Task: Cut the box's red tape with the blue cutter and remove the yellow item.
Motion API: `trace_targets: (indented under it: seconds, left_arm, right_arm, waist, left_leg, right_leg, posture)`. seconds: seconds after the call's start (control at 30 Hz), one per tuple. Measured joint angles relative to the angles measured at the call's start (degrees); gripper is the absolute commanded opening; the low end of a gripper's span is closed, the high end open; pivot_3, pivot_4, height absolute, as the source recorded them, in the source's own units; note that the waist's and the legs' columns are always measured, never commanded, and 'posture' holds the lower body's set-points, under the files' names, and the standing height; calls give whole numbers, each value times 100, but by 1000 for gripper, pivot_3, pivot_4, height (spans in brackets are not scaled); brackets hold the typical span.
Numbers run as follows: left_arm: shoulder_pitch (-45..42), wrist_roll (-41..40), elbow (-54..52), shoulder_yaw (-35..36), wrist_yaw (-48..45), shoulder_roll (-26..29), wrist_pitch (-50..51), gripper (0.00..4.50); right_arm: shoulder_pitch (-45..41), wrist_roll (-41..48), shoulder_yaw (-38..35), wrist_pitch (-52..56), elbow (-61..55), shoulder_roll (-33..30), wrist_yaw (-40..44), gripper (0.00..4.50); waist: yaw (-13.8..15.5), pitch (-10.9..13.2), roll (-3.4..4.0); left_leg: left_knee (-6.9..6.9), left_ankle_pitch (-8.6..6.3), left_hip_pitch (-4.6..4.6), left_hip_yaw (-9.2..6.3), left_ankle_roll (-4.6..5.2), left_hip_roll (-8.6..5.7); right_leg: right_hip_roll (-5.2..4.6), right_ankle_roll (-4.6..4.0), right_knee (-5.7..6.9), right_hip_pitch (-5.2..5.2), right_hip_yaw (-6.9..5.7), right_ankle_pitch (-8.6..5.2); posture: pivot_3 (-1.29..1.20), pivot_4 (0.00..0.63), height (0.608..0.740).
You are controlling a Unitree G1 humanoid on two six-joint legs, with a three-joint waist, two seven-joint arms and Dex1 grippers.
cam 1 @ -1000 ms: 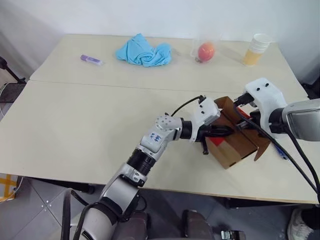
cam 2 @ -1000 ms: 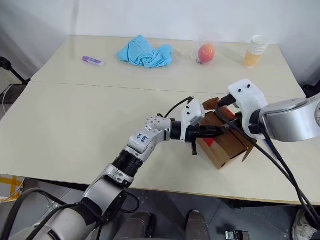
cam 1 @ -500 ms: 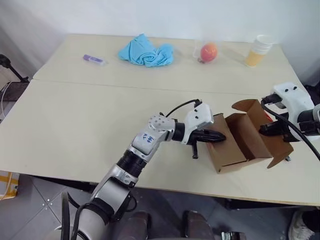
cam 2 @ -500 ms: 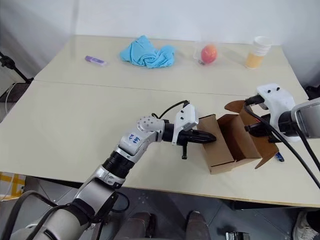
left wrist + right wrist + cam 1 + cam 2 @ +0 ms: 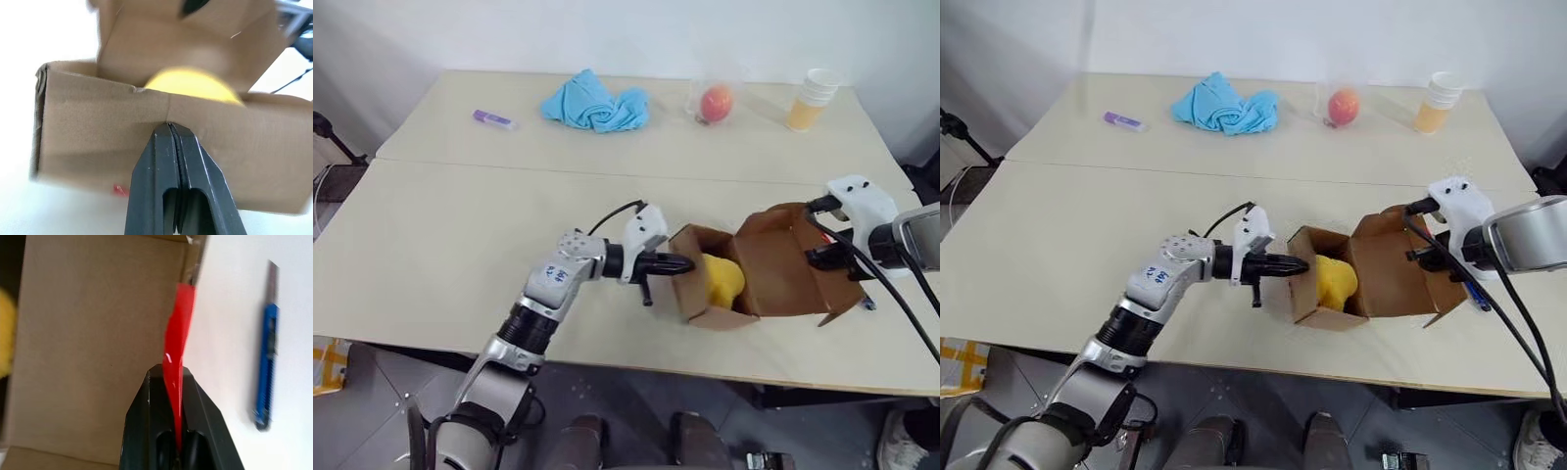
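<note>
Right wrist view shows my right fingers (image 5: 178, 382) pinching the red tape (image 5: 177, 340), closed left fingers (image 5: 172, 134) pressing against the outside of the box (image 5: 744, 274) wall, so I should hold both flaps apart steadily around the yellow item (image 5: 722, 279).

box (image 5: 773, 269): matt brown cardboard | red tape (image 5: 177, 345): glossy plastic | blue cutter (image 5: 266, 367): smooth plastic, metal blade

I'm in a bare test room: plain white wall (image 5: 607, 29), two pushed-together beige tables (image 5: 440, 235), grey tiled floor (image 5: 382, 392)
</note>
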Motion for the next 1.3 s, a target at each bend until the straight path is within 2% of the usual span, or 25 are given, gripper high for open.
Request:
trace_targets:
  seconds: [0.3,0.33,0.4,0.53,0.63,0.7,0.77,0.8,0.87,0.9,0.97,1.03,1.17,1.3]
  left_arm:
    - [55,-2,-36,55,105,154,228,0]
    - [55,-2,-42,55,99,187,240,0]
    - [53,-30,-83,65,49,324,389,385]
    - [30,-124,-105,183,40,427,678,1407]
    - [16,-302,-192,356,-98,692,813,2279]
    - [76,-462,-343,497,-426,1132,777,2855]
    - [358,-656,-465,789,-991,1762,492,3460]
    - [528,-753,-442,984,-1281,2042,291,3763]
    - [743,-866,-258,1283,-1583,2326,-110,4362]
    - [868,-872,-118,1450,-1677,2459,-314,4487]
    - [1090,-854,297,1725,-1817,2737,-928,4487]
    - [1283,-783,695,1924,-1902,2995,-1399,4487]
    - [2224,-776,1138,2351,-2243,3730,-1796,4487]
    - [2417,-986,1452,2873,-2254,3956,-1547,4487]
  right_arm:
    - [540,512,-70,-664,-441,128,-533,9]
    - [655,525,-101,-712,-493,139,-540,204]
    - [1083,541,-343,-935,-680,187,-536,644]
    - [1681,575,-797,-1300,-912,272,-515,1858]
    - [2069,561,-1427,-1371,-1144,94,-11,2825]
    - [2554,190,-2342,-1262,-1393,-91,893,3467]
    - [3390,-812,-3744,-1153,-1802,-123,2454,4196]
    - [4124,-1667,-4551,-1362,-2058,-128,3524,4494]
    - [5262,-3099,-5442,-2124,-2333,93,5196,4500]
    - [5672,-3747,-5728,-2604,-2396,299,5952,4500]
    - [6351,-5123,-6162,-4319,-2432,912,7518,4500]
    - [6620,-6009,-6296,-5511,-2313,1201,8507,4500]
    - [6109,-6099,-6292,-6339,-1635,1298,9866,4500]
    - [6394,-5979,-6814,-6286,-1738,1494,10332,4500]
  waist:
    - [12,2,-1]
    - [7,2,-1]
    - [4,2,-1]
    - [-14,2,-1]
    - [-20,3,1]
    - [-22,3,1]
    - [-33,2,3]
    - [-17,2,3]
    - [21,2,-3]
    - [29,2,-3]
    - [31,3,-4]
    - [-4,3,-4]
    - [-232,12,-15]
    - [-172,16,-16]
  left_leg:
    - [-11,-3,-23,-12,5,-12]
    - [-11,-2,-23,-10,5,-12]
    - [-10,-2,-22,-10,5,-10]
    - [-7,-2,-21,-4,4,-8]
    - [-9,-2,-21,-4,4,-7]
    - [-12,-2,-21,-5,5,-6]
    - [-18,-3,-14,1,6,-9]
    - [-17,-4,-10,3,8,-12]
    - [-12,-6,-10,20,12,-28]
    - [-6,-8,-8,27,16,-31]
    - [-6,-10,-6,30,21,-35]
    - [-9,-11,6,37,22,-34]
    - [-45,-11,68,64,17,-9]
    - [-56,-9,98,42,11,14]
  right_leg:
    - [-4,-2,-4,-17,-7,5]
    - [-4,-2,-4,-18,-6,5]
    - [-3,-2,-3,-16,-8,5]
    - [-3,-1,0,-17,-6,5]
    - [-2,-1,1,-19,-6,5]
    - [3,-1,-1,-18,-9,5]
    - [7,-1,-2,-15,-9,5]
    - [7,-1,1,-12,-9,5]
    - [8,1,-3,-4,-9,7]
    - [7,7,-2,-2,-5,11]
    - [6,19,-7,-2,4,17]
    - [5,20,-2,-4,10,17]
    - [4,15,1,14,8,16]
    - [-2,5,-3,54,-8,10]
  posture:
    - [0,150,740]
    - [0,150,740]
    - [0,150,740]
    - [0,150,740]
    - [0,150,740]
    - [0,150,740]
    - [0,150,740]
    - [0,150,740]
    - [0,150,740]
    - [0,150,740]
    - [0,150,740]
    - [0,150,740]
    - [0,150,740]
    - [0,150,740]
